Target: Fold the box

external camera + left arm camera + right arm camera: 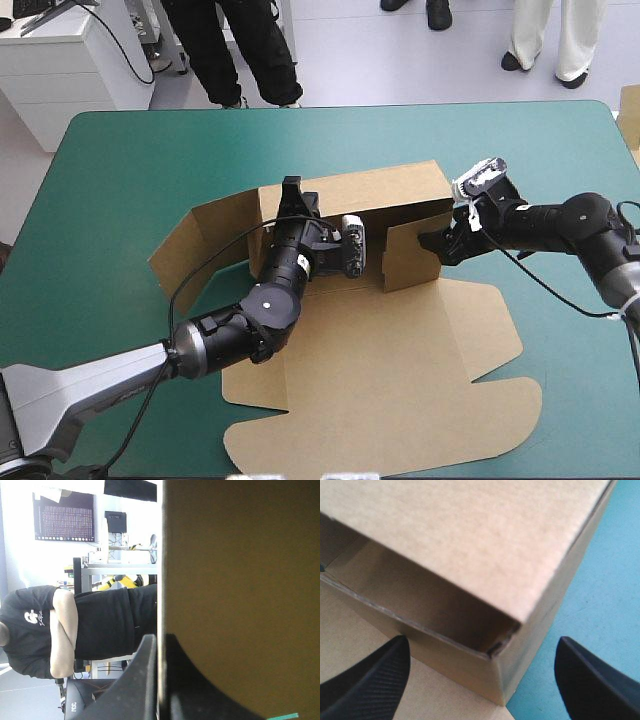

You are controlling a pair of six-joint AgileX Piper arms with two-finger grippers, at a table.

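**High view:** The table (pixel 110 180) has a smooth teal-green cover, and the box (pixel 400 350) lies at its centre. The box's raised walls stand toward 12 o'clock. Its lid lies flat toward 5 o'clock, close to the near edge. The left arm enters from 8 o'clock, and the left gripper (pixel 291 188) sits on the far wall's top edge. The right arm enters from 3 o'clock, with the right gripper (pixel 432 243) just beside the short wall on that side. Beyond the far edge there is pale floor (pixel 350 50), with a white cabinet (pixel 60 60) at 11 o'clock.

**Left wrist view:** The left gripper (pixel 161 637) is nearly closed, pinching the box (pixel 240 580) wall edge-on. The view looks level into the room.

**Right wrist view:** The right gripper (pixel 482 640) is wide and holds nothing. A corner of the box (pixel 460 530) stands straight ahead of it. The cover (pixel 600 605) shows outside that corner.
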